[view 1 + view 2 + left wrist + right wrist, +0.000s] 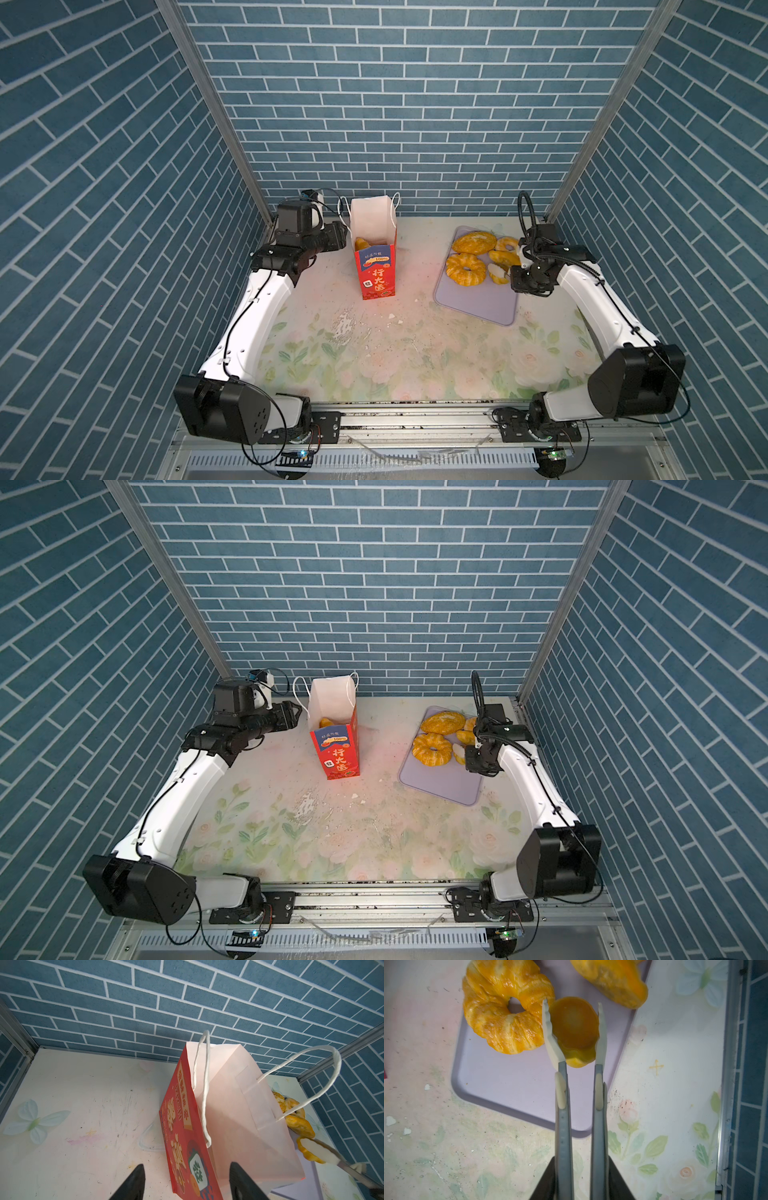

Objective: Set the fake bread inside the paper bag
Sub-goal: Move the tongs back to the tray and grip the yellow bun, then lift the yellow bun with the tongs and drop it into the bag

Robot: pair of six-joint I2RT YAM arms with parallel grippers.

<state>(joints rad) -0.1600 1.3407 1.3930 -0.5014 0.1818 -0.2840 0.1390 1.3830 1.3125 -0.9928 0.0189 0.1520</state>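
The tall red paper bag [376,266] [336,750] [228,1115] stands upright at the back, with one golden pastry [361,243] inside. My left gripper [341,239] [187,1180] is open at the bag's left side; the fingers are just short of the bag, with nothing between them. The remaining fake bread lies on the lilac tray [478,303]: an oval loaf [473,242], a ring croissant [465,269] [504,1018] and a few smaller pieces. My right gripper [519,278] [581,1167] is shut on grey tongs [562,1115], whose white tips pinch a small orange tart [574,1026] over the tray.
Another yellow pastry [612,980] lies just beyond the tart. White crumbs [392,316] dot the floral tabletop in front of the bag. Blue brick walls enclose the back and both sides, and a metal rail [415,419] runs along the front edge.
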